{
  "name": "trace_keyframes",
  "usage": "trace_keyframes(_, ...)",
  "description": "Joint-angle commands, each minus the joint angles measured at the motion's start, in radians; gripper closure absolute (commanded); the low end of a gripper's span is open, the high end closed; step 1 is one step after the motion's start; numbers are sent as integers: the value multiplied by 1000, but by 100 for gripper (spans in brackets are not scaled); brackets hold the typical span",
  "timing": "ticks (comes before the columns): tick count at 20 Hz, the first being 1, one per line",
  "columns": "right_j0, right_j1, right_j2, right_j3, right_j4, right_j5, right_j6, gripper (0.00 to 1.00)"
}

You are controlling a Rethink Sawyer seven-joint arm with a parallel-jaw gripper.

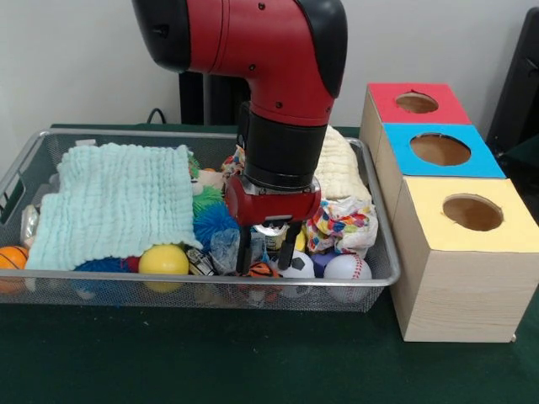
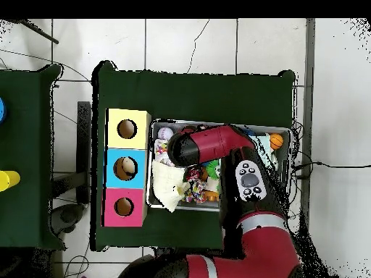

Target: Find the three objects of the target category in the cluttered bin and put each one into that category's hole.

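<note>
From the front, my claw (image 1: 268, 252) hangs low inside the wire bin (image 1: 383, 252), its two dark fingers spread apart with their tips down among the clutter, pinching nothing that I can make out. Just below and beside the tips lie a small soccer ball (image 1: 296, 265), a baseball (image 1: 347, 268) and an orange striped ball (image 1: 264, 270); a yellow ball (image 1: 163, 260) sits further along the front wall and a basketball (image 1: 11, 257) at the bin's end. A pale green cloth (image 1: 114, 204) covers much of the bin, a blue spiky ball (image 1: 216, 222) pokes out beside it, a multicoloured crumpled cloth (image 1: 341, 225) rests by my wrist, and a cream cloth (image 1: 341, 168) lies behind. Beside the bin stands the wooden box with three round holes: red top (image 1: 417, 103), blue top (image 1: 440, 150), yellow top (image 1: 472, 213). From overhead, my arm (image 2: 217, 145) hides most of the bin (image 2: 284, 132); the baseball (image 2: 165, 133) and basketball (image 2: 275, 140) show at opposite ends. Something pale sits inside the blue hole (image 2: 127, 169); the yellow hole (image 2: 127, 129) and red hole (image 2: 123, 207) look dark.
</note>
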State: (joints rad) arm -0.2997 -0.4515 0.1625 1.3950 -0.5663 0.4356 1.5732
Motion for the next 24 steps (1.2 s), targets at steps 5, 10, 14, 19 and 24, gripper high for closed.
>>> trace_keyframes(5,-53,132,0,45,-5,169,-34,0)
trace_keyframes(10,-75,156,14,40,23,179,-38,0)
trace_keyframes(14,-73,188,2,15,29,183,-33,0)
trace_keyframes(19,-79,222,-11,6,14,152,-28,0)
trace_keyframes(24,-89,222,-3,10,30,175,-34,0)
